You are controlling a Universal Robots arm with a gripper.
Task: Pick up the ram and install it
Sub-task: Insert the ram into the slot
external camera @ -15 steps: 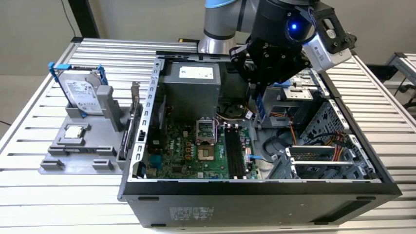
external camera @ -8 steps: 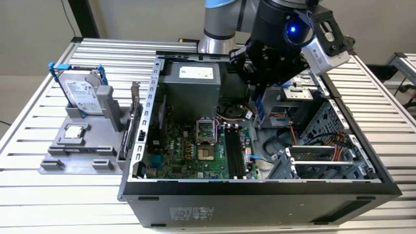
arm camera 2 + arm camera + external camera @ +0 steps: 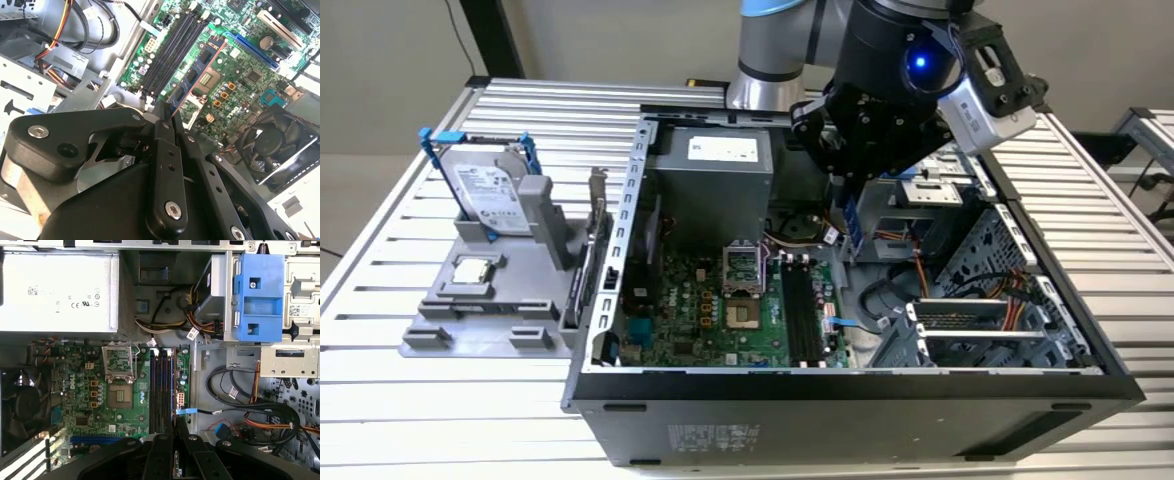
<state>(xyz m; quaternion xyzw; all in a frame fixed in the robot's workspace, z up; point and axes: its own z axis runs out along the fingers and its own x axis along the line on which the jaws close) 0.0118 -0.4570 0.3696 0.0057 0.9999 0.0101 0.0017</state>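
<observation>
Ram (image 3: 196,75) pinched between hand (image 3: 167,116) fingertips, above black motherboard slots (image 3: 172,47).

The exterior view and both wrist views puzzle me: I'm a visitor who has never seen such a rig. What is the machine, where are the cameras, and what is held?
The machine is a robot arm with a gripper, a two-fingered clamp, at its end. The exterior view comes from a camera off the arm; both wrist views come from cameras riding on it. On the slatted table lies an open computer case, its green motherboard showing. At the exterior view's left stands a grey holder with a hard drive. The gripper is shut on the ram, a thin blue stick with dark chips, held above the motherboard beside the long black slots, not seated in one.
</observation>
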